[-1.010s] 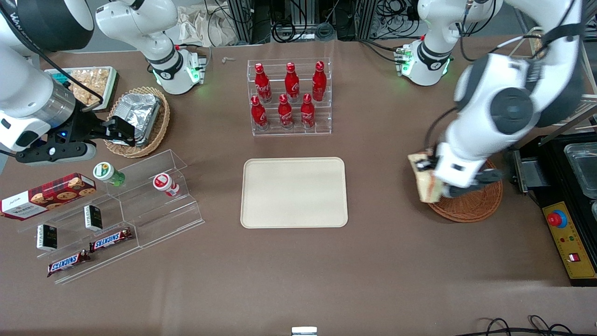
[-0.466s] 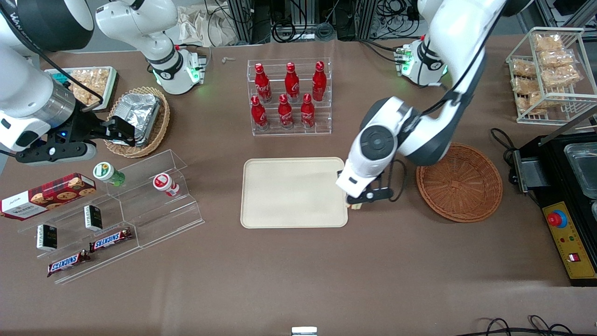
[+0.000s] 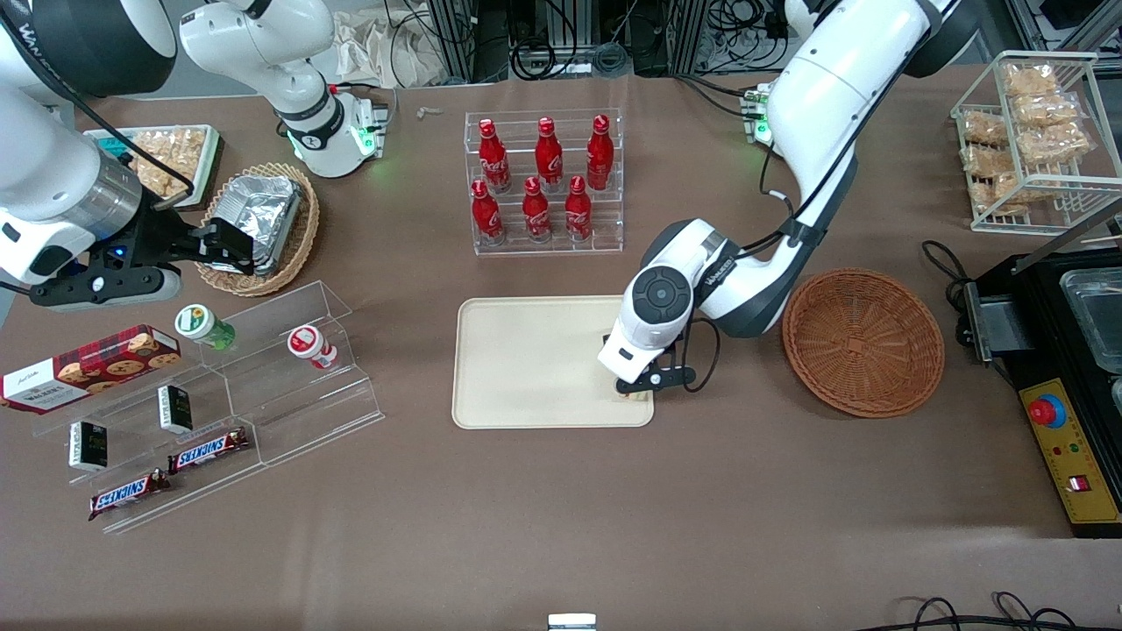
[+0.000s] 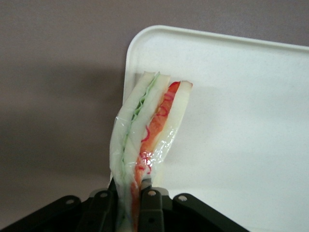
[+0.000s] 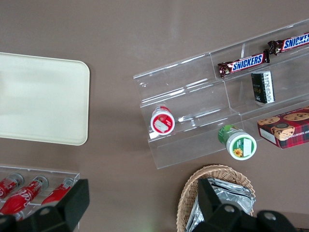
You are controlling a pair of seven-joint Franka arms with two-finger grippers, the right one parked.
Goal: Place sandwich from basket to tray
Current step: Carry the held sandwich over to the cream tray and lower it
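Sandwich (image 4: 145, 140) pinched at its base between the closed fingers of the gripper (image 3: 635, 392), hanging over the tray (image 3: 526, 368) near the corner nearest the basket (image 3: 863, 342), which sits empty. Wedge looks light and soft, film-wrapped, likely slippery; bread bows under the squeeze. Best hold: across the flat bread faces, gently.

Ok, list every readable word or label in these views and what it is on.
"SNICKERS": two chocolate bars on the acrylic shelf.
"WALKERS", barely legible: red cookie box.
Red bottles: white script, unreadable.
Black boxes: print too small.
The pincer, over the tray, holds the unlabelled sandwich.
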